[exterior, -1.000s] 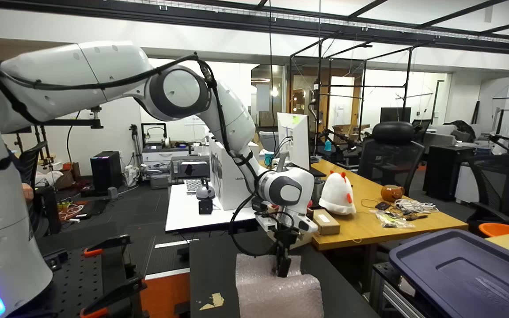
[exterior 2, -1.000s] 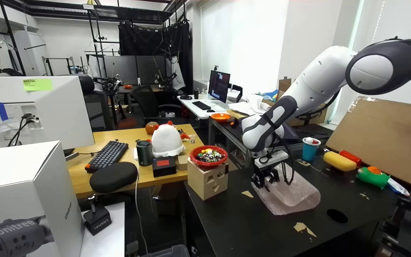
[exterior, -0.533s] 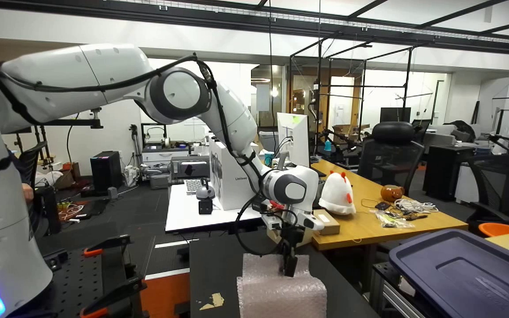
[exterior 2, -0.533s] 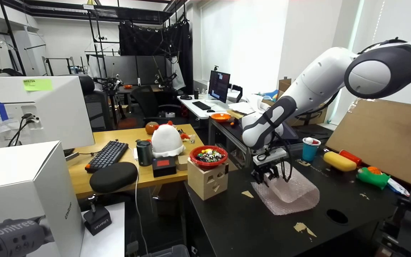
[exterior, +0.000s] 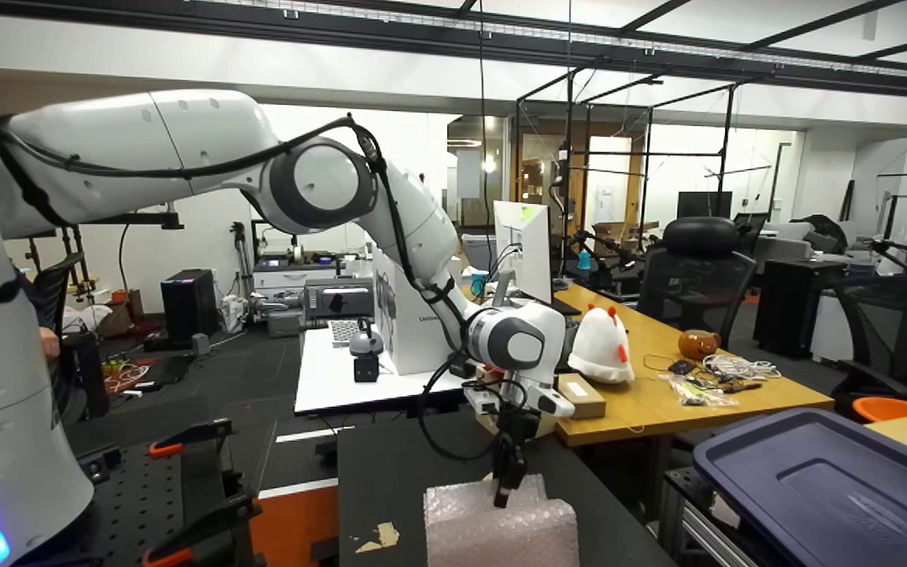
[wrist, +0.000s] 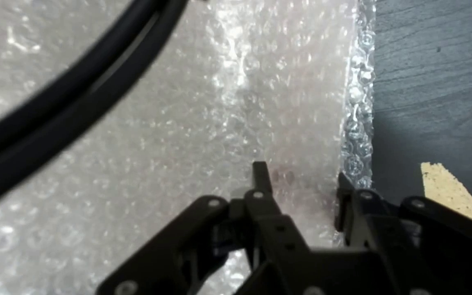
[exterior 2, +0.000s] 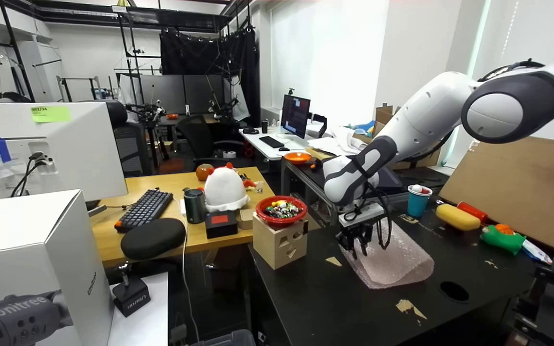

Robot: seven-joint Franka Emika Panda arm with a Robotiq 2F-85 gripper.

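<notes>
A sheet of clear, pinkish bubble wrap (exterior: 501, 535) lies on the black table, with part folded over itself. It also shows in an exterior view (exterior 2: 397, 269) and fills most of the wrist view (wrist: 137, 176). My gripper (wrist: 301, 174) points down over the wrap near one edge, its two fingers apart with nothing visibly clamped between them. The right finger is beside the wrap's edge and the left finger is over the sheet. The gripper shows in both exterior views (exterior: 503, 496) (exterior 2: 359, 253). Whether the fingertips touch the wrap, I cannot tell.
A wooden box (exterior 2: 277, 245) bearing a red bowl (exterior 2: 262, 218) stands at the black table's (exterior 2: 315, 298) edge. A blue cup (exterior 2: 417, 204), yellow object (exterior 2: 457, 217) and green object (exterior 2: 503, 239) stand near leaning cardboard (exterior 2: 522, 187). Tan torn patches (wrist: 451, 192) mark the tabletop.
In an exterior view the gripper has hardly moved. The wrap's edge near the gripper has dropped and its fold has shifted. The arm's elbow is lower.
</notes>
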